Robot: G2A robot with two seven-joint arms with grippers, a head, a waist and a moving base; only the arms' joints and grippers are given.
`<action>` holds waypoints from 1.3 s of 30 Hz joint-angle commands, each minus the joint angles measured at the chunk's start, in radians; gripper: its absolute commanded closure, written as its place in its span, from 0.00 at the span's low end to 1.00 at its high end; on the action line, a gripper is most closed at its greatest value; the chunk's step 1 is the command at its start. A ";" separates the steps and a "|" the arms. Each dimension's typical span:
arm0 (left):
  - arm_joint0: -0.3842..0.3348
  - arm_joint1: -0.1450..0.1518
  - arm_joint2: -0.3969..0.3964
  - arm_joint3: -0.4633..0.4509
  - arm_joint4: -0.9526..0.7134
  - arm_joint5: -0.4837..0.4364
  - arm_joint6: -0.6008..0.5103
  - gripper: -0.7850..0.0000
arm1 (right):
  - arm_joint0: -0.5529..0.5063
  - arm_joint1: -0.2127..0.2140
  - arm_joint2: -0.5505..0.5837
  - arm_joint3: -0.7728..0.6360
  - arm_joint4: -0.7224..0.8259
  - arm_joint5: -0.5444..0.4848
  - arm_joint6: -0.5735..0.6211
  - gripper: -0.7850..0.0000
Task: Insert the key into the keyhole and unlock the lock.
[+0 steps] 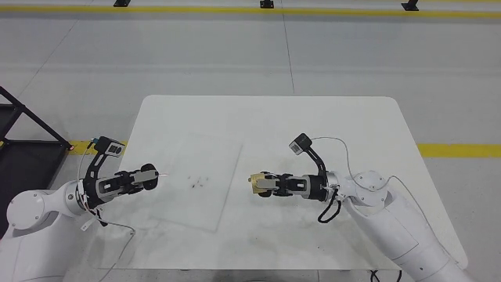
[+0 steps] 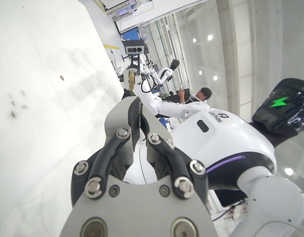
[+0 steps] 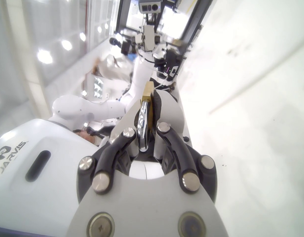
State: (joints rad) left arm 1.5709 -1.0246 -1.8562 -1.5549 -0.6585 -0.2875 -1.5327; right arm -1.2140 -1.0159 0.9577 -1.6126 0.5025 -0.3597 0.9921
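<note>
Padlock [image 1: 255,181], top view: pinched by right gripper [image 1: 263,182], key [image 1: 162,175] well apart from padlock in left gripper [image 1: 154,176]. Left wrist view: fingers [image 2: 117,117] pressed together on key, facing padlock. Right wrist view: shackle [image 3: 143,122] between clamped fingers. Insertion, unlocking apparently yet to come.

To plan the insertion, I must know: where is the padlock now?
The brass padlock is clamped in the right pincer, over the white table near its middle in the top view, opposite the left pincer and apart from it.
</note>
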 commanded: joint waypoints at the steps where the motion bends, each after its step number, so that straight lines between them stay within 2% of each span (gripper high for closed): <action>1: 0.000 0.000 0.000 0.000 0.000 0.000 0.000 1.00 | 0.000 0.000 0.000 0.000 0.000 0.000 0.000 1.00; 2: 0.000 -0.001 0.001 0.001 -0.003 0.003 0.012 1.00 | -0.005 -0.002 0.001 -0.005 0.013 -0.003 -0.020 1.00; 4: 0.002 -0.008 0.032 -0.012 -0.015 0.017 0.112 1.00 | -0.021 -0.006 0.015 -0.008 0.027 -0.057 -0.095 1.00; 10: -0.019 -0.021 0.162 -0.052 0.095 -0.053 0.238 1.00 | -0.045 -0.014 0.013 0.008 -0.019 -0.096 -0.179 1.00; 14: -0.046 -0.024 0.216 -0.051 0.173 -0.093 0.276 1.00 | -0.051 -0.019 0.008 0.010 -0.046 -0.088 -0.200 1.00; 22: -0.072 -0.028 0.296 -0.046 0.226 -0.123 0.306 1.00 | -0.062 -0.028 -0.005 0.010 -0.063 -0.068 -0.230 1.00; 39: -0.125 -0.045 0.467 -0.037 0.299 -0.224 0.429 1.00 | -0.076 -0.046 -0.020 0.032 -0.033 -0.093 -0.204 1.00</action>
State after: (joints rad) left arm 1.4484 -1.0684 -1.3987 -1.5935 -0.3581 -0.5086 -1.1109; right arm -1.2886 -1.0610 0.9381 -1.5815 0.4700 -0.4512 0.7878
